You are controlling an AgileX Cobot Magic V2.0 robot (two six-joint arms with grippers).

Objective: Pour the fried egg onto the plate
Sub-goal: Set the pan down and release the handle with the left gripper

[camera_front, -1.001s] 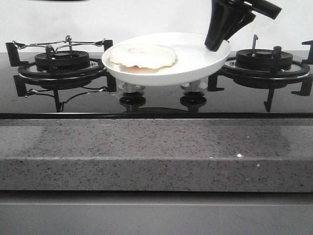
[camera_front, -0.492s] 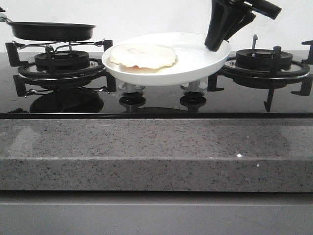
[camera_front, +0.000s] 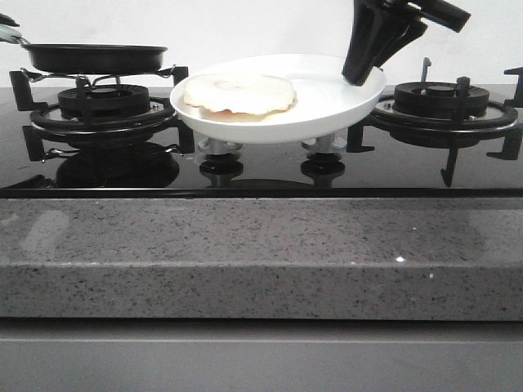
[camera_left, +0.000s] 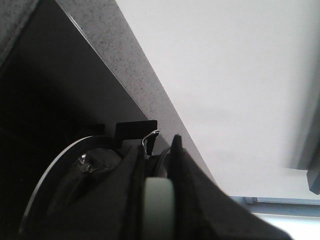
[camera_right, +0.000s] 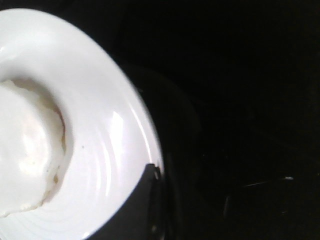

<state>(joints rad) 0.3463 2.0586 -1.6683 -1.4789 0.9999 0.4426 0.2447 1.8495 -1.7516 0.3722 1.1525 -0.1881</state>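
Observation:
The white plate [camera_front: 327, 102] hangs above the cooktop between the two burners. The fried egg [camera_front: 239, 93] lies on its left half and also shows in the right wrist view [camera_right: 27, 150]. My right gripper [camera_front: 359, 75] is shut on the plate's right rim [camera_right: 150, 145], with one finger [camera_right: 142, 205] over the rim. The black frying pan [camera_front: 94, 57] sits level at the left burner's grate, empty as far as I can see. My left gripper [camera_left: 160, 150] is shut on the pan's pale handle [camera_left: 157, 210] and just shows at the left edge of the front view.
The left burner [camera_front: 102, 110] and right burner [camera_front: 441, 102] have raised black grates. Two control knobs [camera_front: 221, 167] sit under the plate. A grey speckled counter edge [camera_front: 261, 253] runs along the front. A white wall is behind.
The frying pan came down from above, then moved right and down onto the left burner's grate. The plate, egg and right gripper have not moved.

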